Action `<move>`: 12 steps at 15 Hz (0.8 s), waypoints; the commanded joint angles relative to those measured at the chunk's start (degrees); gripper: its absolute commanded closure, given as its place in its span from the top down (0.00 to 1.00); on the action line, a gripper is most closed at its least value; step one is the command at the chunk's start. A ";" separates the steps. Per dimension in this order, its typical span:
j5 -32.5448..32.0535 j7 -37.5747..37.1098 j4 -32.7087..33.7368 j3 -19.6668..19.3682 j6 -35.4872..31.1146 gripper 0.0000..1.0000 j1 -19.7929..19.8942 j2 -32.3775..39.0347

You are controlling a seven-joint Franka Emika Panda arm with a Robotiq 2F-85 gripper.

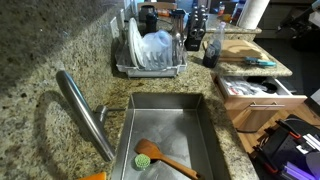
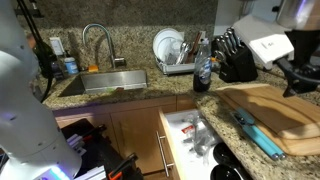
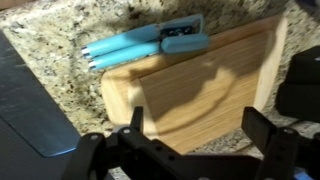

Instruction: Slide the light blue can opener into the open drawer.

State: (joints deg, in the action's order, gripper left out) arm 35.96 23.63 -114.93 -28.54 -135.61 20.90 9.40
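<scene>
Placement favours a push rather than a lift: the can opener (image 3: 145, 45) lies flat along one edge of the wooden board (image 3: 205, 90), its teal handles stretched over the granite worktop (image 3: 55, 60) and its dark head at the board's rim. In an exterior view that edge is the board's left side, the one nearest the drawer (image 2: 172, 128). The drawer stands pulled out below the worktop's front, to the left of the board, its white tray showing. From there the tool probably needs only a sideways nudge off the worktop edge to drop in.

The pincer (image 3: 192, 118) hangs above the board with its jaws spread wide. In the wrist view the dark fingers (image 3: 137, 118) frame bare wood; nothing sits between them and they appear to touch nothing. The can opener lies beyond the fingertips, apart from them. I judge the approach unfinished: the arm must move over to the tool's far side before it can sweep it toward the drawer.
</scene>
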 commanded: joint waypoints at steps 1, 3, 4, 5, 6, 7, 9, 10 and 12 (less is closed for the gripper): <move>-1.57 -2.75 -0.17 3.69 -3.25 1.00 3.49 1.44; -1.96 -3.61 -0.14 4.93 -4.56 1.00 4.22 3.15; -1.90 -3.57 -0.07 5.11 -4.49 1.00 4.28 2.95; -1.83 -3.53 -0.04 5.07 -4.40 1.00 4.24 2.49; -3.91 -10.35 1.55 3.99 -7.01 1.00 3.58 4.60; -3.43 -13.44 2.54 3.98 -7.79 1.00 4.21 6.25; -4.08 -19.40 3.17 3.92 -9.34 1.00 5.17 8.93; -4.70 -22.24 2.83 3.80 -11.30 1.00 5.39 10.22; -7.15 -29.19 1.76 3.23 -14.46 1.00 5.34 12.39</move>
State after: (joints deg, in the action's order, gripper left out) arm 31.64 2.59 -113.69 -25.76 -146.10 24.91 17.62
